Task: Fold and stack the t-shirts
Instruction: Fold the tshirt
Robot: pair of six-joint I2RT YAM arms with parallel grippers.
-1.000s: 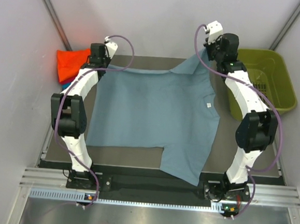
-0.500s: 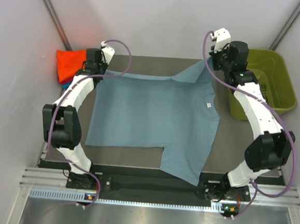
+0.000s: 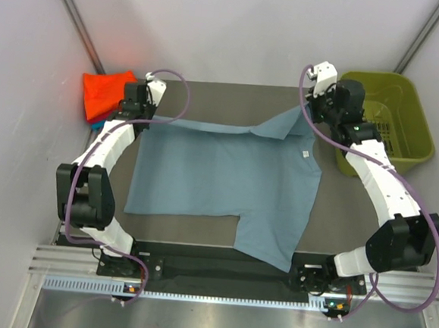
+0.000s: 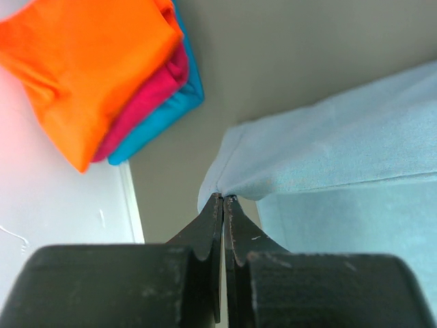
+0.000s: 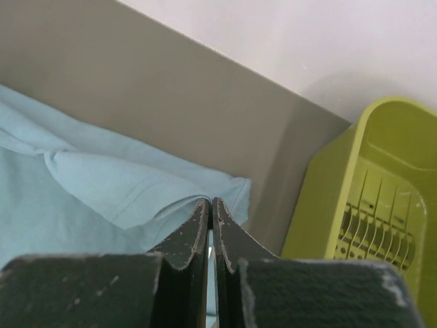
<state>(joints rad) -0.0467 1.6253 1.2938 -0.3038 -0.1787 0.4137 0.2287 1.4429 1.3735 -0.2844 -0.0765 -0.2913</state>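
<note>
- The blue shirt (image 3: pixel 226 172) lies spread out on the table (image 3: pixel 210 91). Its bottom edge is to the left and its neck is to the right. One sleeve hangs over the near edge of the table.
- We think the shirt is soft, light and floppy. It will sag and wrinkle if we hold it in only one place. It is not slippery and it will not break.
- We think the best places to hold it are the corners and the sleeve edges, one on each side, so that the cloth stays flat between them.
- The left fingers (image 4: pixel 220 212) are pinched shut on the far left corner of the shirt.
- The right fingers (image 5: pixel 205 212) are pinched shut on a fold of the shirt by the far sleeve.
- Both arms reach to the far side of the table, with their elbows pushed out to the sides.
- The left wrist is near the folded shirts (image 3: pixel 107 94), which sit in a pile at the far left: orange on top, then red, then teal.
- The right wrist is just beside the green basket (image 3: pixel 394 124).
</note>
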